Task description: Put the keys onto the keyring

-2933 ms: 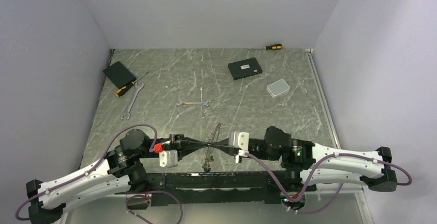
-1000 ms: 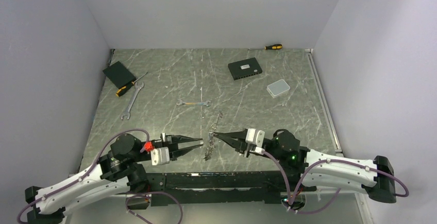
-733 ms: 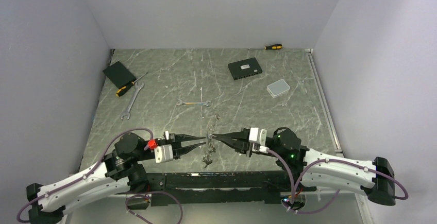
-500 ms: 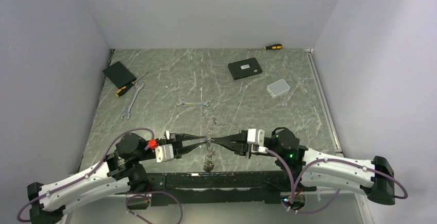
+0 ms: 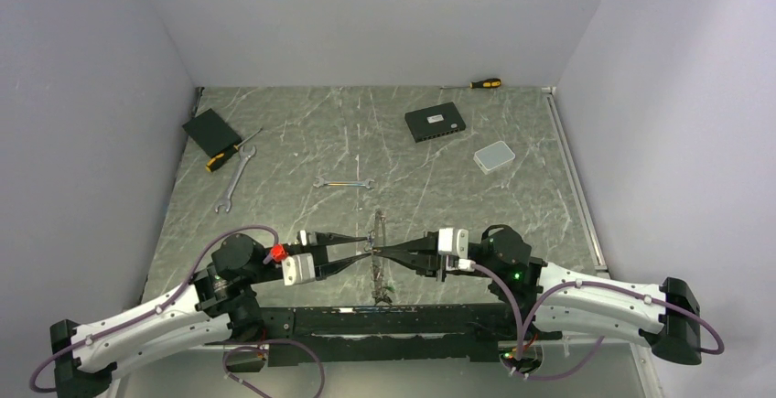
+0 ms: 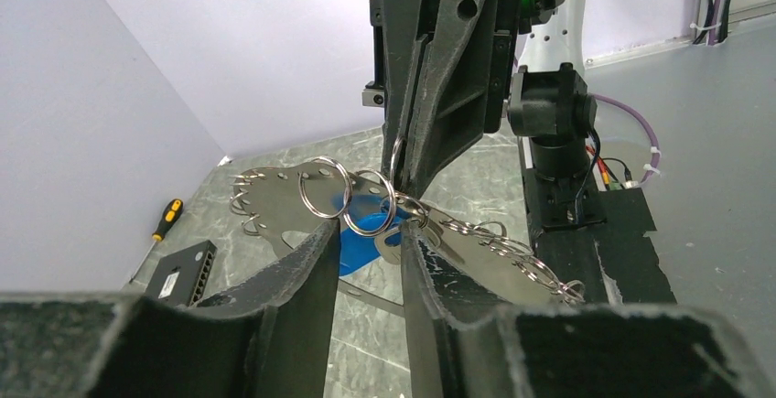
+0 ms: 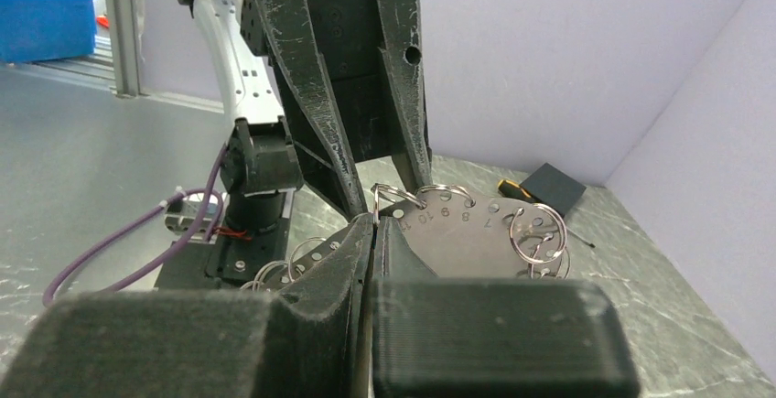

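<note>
The keyring (image 5: 378, 274) is a thin silvery hoop-shaped plate with numbered holes and small split rings. It hangs above the table near the front edge, between the two grippers. My right gripper (image 5: 381, 251) is shut on one small split ring at the plate's rim (image 7: 373, 208). My left gripper (image 5: 365, 250) faces it, open, with its fingers (image 6: 316, 261) either side of two split rings and a key with a blue tag (image 6: 361, 233). In the right wrist view the left gripper (image 7: 389, 195) stands open just beyond the plate (image 7: 467, 233). Other keys are hidden.
Two silver spanners (image 5: 234, 178) (image 5: 343, 182) lie mid-table. A black box (image 5: 211, 129) with a yellow-handled screwdriver (image 5: 224, 155) sits far left. A black device (image 5: 435, 123), a white case (image 5: 494, 155) and another screwdriver (image 5: 485, 82) are at the back right.
My left gripper, drawn back to the left a second ago, has moved right until its tips meet the right gripper's. The keyring swung and now hangs straighter.
</note>
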Motion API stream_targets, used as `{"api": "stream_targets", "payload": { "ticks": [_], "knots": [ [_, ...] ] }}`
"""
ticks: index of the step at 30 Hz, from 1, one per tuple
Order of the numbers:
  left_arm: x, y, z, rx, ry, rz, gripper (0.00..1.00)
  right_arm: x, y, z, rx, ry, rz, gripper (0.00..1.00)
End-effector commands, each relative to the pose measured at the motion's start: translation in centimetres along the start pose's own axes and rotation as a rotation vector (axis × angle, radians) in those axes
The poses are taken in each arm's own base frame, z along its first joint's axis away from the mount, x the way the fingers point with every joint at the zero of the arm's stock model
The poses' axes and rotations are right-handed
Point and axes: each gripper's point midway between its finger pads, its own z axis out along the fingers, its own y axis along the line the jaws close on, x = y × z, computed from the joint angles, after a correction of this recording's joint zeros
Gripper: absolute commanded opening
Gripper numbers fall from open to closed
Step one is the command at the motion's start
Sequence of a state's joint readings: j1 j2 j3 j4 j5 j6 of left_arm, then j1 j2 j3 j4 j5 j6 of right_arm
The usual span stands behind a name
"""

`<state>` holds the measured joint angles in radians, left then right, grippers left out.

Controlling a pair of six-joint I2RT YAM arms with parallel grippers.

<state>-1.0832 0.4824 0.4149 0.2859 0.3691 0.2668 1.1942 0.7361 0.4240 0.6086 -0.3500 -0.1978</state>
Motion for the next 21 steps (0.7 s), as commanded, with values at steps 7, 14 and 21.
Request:
{"api": "stream_targets", "payload": {
  "ticks": [7,14,21],
  "knots": [
    [-1.2,-0.6,-0.4,0.037,-0.01,0.005,0.4,-5.0,-2.1,0.5,0.076,-0.129,-0.052,0.0],
    [-1.5,0.8,-2.4,-0.072,0.014,-0.01,0.42,-5.0,-2.5,0.3,0.103,-0.132,-0.053,0.0],
    [-0.8,0.8,-3.2,-0.122,0.0,-0.071,0.42,-5.0,-2.3,0.5,0.089,-0.13,-0.041,0.0]
  ]
}}
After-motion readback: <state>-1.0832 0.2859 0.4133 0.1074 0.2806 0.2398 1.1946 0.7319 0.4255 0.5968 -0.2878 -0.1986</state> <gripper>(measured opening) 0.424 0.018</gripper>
